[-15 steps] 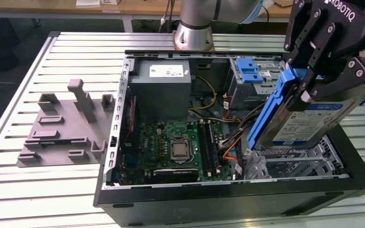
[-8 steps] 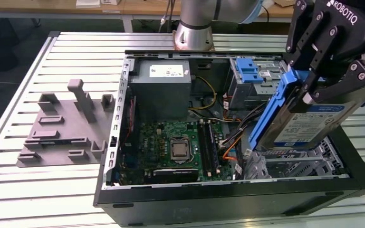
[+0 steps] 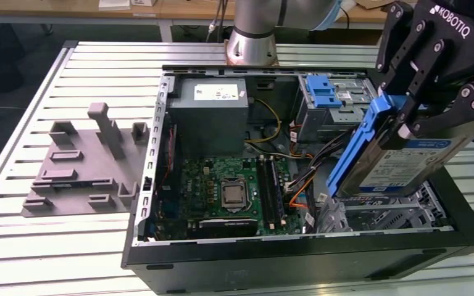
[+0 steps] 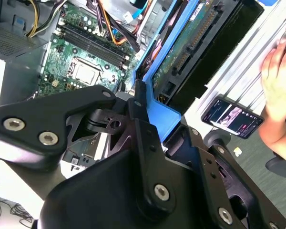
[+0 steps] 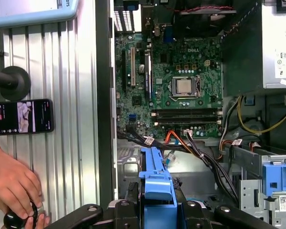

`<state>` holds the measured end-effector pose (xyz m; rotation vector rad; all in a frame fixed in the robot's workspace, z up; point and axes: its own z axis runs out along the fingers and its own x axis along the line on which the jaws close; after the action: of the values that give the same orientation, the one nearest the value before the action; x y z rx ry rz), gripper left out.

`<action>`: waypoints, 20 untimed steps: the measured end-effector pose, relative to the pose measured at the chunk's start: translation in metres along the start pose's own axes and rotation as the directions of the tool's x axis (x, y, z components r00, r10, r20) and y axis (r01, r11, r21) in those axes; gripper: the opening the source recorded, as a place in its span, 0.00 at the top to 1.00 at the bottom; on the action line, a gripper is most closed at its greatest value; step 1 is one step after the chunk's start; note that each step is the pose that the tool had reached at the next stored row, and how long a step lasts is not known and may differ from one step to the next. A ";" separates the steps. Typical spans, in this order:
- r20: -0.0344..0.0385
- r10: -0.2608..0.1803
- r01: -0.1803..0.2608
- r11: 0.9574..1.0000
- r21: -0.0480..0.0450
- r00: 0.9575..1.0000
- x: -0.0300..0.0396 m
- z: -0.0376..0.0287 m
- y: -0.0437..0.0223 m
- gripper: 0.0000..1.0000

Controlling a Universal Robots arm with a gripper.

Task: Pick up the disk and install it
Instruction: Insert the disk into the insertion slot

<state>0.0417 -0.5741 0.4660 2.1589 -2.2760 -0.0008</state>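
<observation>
The disk (image 3: 402, 163), a silver drive with a white-and-blue label in a blue caddy, hangs tilted over the exterior view's right side of the open computer case (image 3: 303, 250). My gripper (image 3: 424, 122) is shut on its upper end, one black finger on each face. The disk's lower end dips toward the metal drive cage (image 3: 385, 213) inside the case. In the second wrist view the disk (image 4: 186, 45) shows its green circuit side and connector beyond the gripper (image 4: 150, 121). In the first wrist view the blue caddy (image 5: 155, 179) stands up from between the gripper (image 5: 155, 212) fingers.
The motherboard (image 3: 232, 191) and loose cables lie in the case. A blue-fronted bay (image 3: 326, 92) sits at its far end. A grey slotted fixture block (image 3: 81, 166) lies on the table at the exterior view's left. A person's hand (image 5: 14, 186) and a phone (image 5: 21, 117) are beside the case.
</observation>
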 end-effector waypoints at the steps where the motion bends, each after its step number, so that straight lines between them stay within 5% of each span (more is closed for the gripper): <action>1: 0.000 0.000 0.000 1.000 0.000 1.000 0.0000 0.0004 -0.0009 0.64; 20: 0.000 0.000 0.000 1.000 0.000 1.000 -0.0004 0.0075 -0.0102 0.64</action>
<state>0.0519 -0.5742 0.4585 2.1585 -2.2764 -0.0007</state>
